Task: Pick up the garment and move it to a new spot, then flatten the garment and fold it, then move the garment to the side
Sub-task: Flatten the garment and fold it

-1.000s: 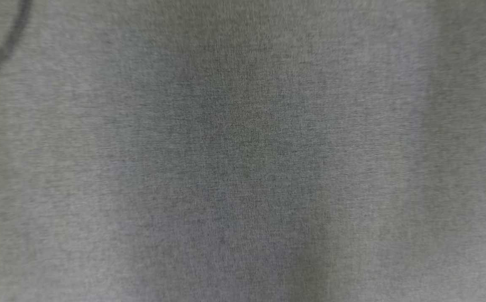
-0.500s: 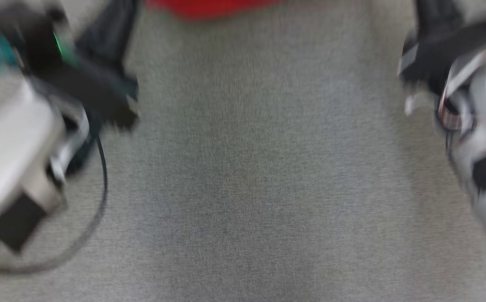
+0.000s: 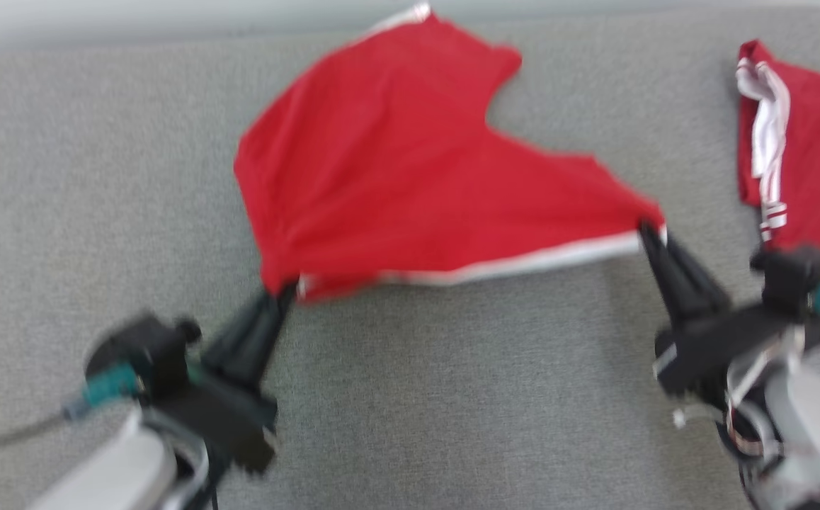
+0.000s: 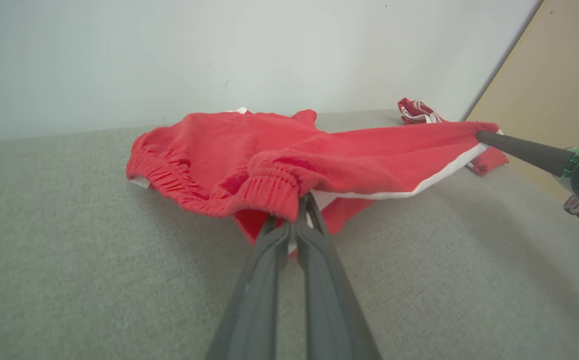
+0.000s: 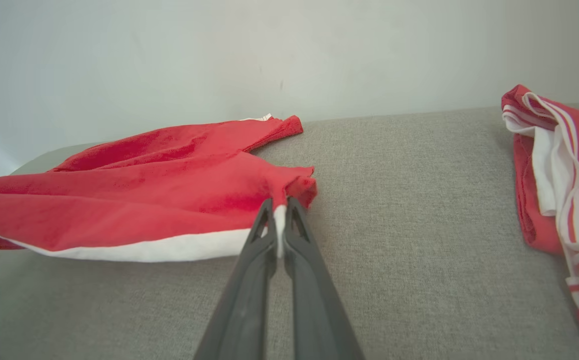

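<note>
The garment [image 3: 410, 163] is a pair of red shorts with a white side stripe, stretched out over the grey cloth surface [image 3: 452, 397]. My left gripper [image 3: 284, 292] is shut on its elastic waistband corner [image 4: 274, 192] at the lower left. My right gripper [image 3: 645, 230] is shut on the opposite corner by the white stripe [image 5: 282, 200]. Between the two grips the near edge hangs taut, just above the surface. The garment's far part [image 5: 194, 140] rests on the cloth. In the left wrist view the right gripper's fingers [image 4: 519, 149] reach in from the right.
A second red garment [image 3: 799, 149] with white stripes lies bunched at the right edge, close to my right arm [image 3: 771, 368]. It also shows as a folded heap [image 5: 554, 165]. A pale wall [image 4: 219, 50] runs behind the surface. Bare grey cloth stretches in front.
The head camera has swung upward: from bare grey cloth, through a blurred view of both arms, to the garment held between both grippers.
</note>
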Controlling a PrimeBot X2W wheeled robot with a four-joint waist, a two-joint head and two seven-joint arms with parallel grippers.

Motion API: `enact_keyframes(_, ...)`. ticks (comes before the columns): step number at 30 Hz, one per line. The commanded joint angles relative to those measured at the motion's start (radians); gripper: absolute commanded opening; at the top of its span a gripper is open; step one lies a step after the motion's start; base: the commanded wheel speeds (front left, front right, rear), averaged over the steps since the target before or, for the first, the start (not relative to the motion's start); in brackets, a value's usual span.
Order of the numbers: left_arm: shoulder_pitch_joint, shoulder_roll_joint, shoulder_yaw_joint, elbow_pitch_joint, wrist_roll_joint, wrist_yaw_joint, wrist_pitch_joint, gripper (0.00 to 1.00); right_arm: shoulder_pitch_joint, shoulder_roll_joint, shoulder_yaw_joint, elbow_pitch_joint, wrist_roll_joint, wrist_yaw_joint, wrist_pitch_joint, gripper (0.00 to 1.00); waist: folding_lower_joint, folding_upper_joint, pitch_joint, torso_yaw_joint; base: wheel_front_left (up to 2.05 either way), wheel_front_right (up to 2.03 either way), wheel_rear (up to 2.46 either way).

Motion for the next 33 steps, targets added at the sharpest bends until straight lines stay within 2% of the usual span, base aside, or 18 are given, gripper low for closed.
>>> enact_keyframes(1,0.103,-0.008,0.007,-0.01,0.027,-0.006,-0.003,0.0,0.113,0.01,-0.031,-0.052,-0.014,-0.003,0.027,0.0,0.0003,0.0003,-0.062,-0.011,0.0,0.0,0.0)
enact_keyframes(9,0.276,-0.036,0.014,0.007,0.08,-0.028,-0.003,0.0,0.387,0.06,-0.114,-0.205,-0.069,-0.003,0.109,0.0,0.0003,0.0003,-0.111,0.001,0.0,0.0,0.0)
enact_keyframes(13,0.315,-0.04,0.006,0.022,0.101,-0.042,-0.003,0.0,0.472,0.09,-0.129,-0.239,-0.083,-0.003,0.141,0.0,0.0003,0.0003,-0.122,0.006,0.0,0.0,0.0)
enact_keyframes(21,0.385,-0.045,0.051,0.043,0.131,-0.069,-0.003,0.0,0.667,0.165,-0.164,-0.32,-0.107,-0.003,0.199,0.0,0.0003,0.0003,-0.141,0.019,0.0,0.0,0.0)
enact_keyframes(26,0.392,-0.067,0.073,0.046,0.147,-0.088,-0.003,0.0,0.667,0.19,-0.206,-0.358,-0.118,-0.003,0.201,0.0,0.0003,0.0003,-0.147,0.019,0.0,0.0,0.0)
enact_keyframes(33,0.371,-0.106,0.11,0.026,0.193,-0.105,-0.003,0.0,0.532,0.171,-0.265,-0.376,-0.13,-0.003,0.2,0.0,0.0003,0.0003,-0.149,0.033,0.0,0.0,0.0)
